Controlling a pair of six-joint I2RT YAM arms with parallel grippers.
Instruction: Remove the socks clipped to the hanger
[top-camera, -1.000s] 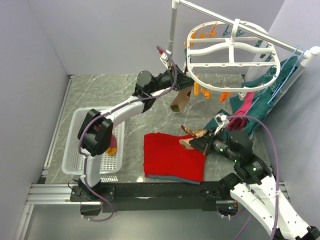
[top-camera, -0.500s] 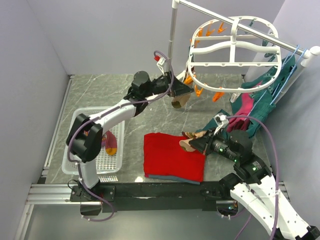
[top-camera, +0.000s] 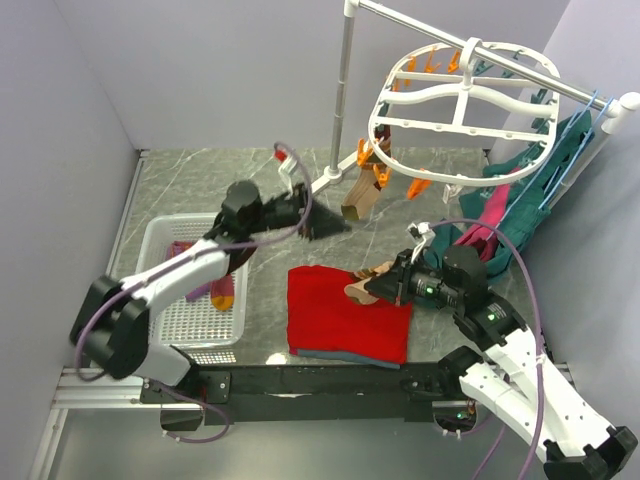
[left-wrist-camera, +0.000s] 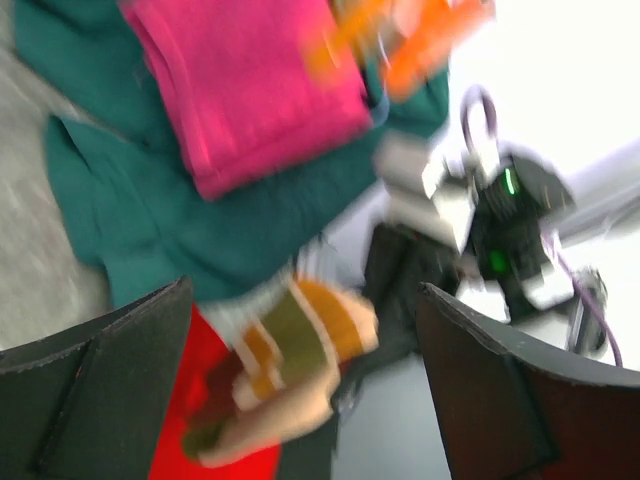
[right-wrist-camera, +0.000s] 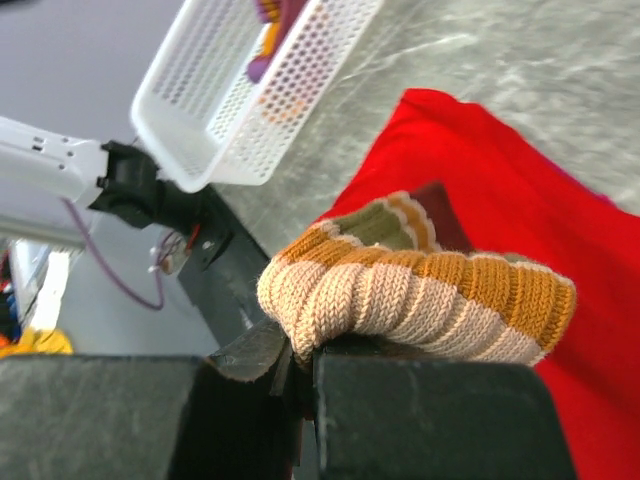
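As the left end effector (top-camera: 330, 226), wide open, quits the hanger (top-camera: 468, 58), the right end effector (top-camera: 378, 287) clamps a sock (right-wrist-camera: 420, 290)

A: State the material of the hanger (top-camera: 450, 124).
B: White plastic, smooth, light gloss. Its pegs (top-camera: 378, 177) are orange plastic.
A: And the striped sock (right-wrist-camera: 420, 285)?
B: Ribbed knit cloth, matt, with coarse loops visible.
A: The red cloth (top-camera: 335, 310)?
B: Fine, smooth fabric, matt.
A: The basket (top-camera: 152, 240)?
B: White plastic with perforated walls and a slight sheen.
A: The surface (top-camera: 200, 180)?
B: Grey, marble-patterned, smooth, low sheen.
A: The right claw (right-wrist-camera: 300, 395)?
B: Its fingers (right-wrist-camera: 430, 420) are black, matt and faintly grainy.
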